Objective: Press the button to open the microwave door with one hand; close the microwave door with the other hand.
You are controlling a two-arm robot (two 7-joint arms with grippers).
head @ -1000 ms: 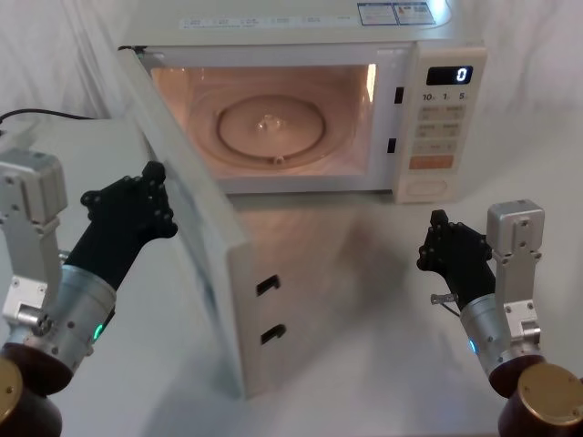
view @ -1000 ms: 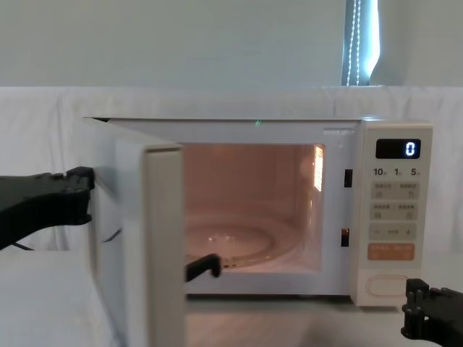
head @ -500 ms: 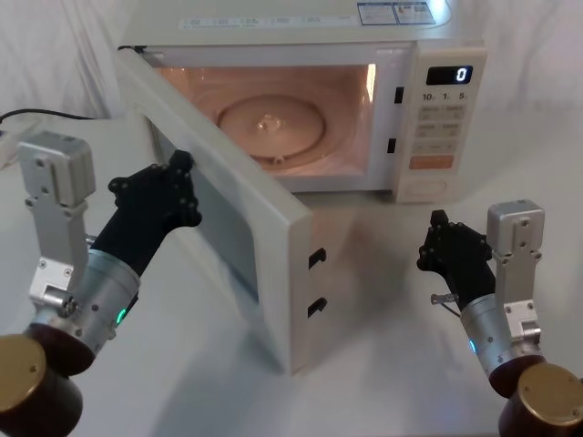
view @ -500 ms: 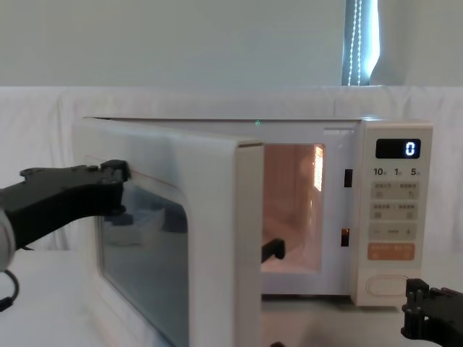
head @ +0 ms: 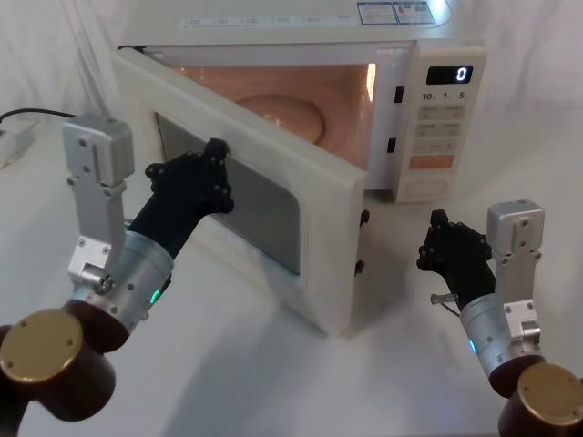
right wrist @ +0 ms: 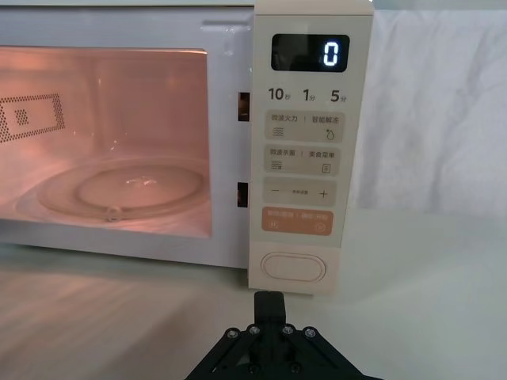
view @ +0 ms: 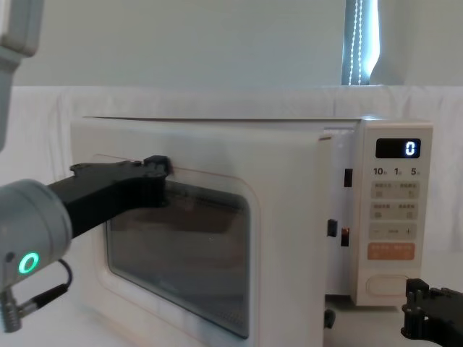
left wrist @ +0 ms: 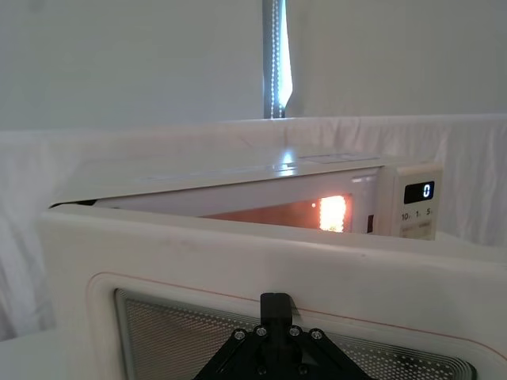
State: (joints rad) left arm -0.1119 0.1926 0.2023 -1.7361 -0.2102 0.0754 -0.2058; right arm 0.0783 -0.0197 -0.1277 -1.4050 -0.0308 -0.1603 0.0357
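One push remained: the left end effector (head: pixel 214 173), clenched, pressed the half-closed microwave door (head: pixel 323 205) at the oven's 9 o'clock and should drive squarely until latched.

A white table (head: pixel 273 364) carries the cream microwave (head: pixel 437 36).

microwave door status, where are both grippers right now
Left gripper against the microwave door window, pushing. Door part open, cavity lit, not latched. Right gripper parked low before the button. Nothing seen in the door's path.
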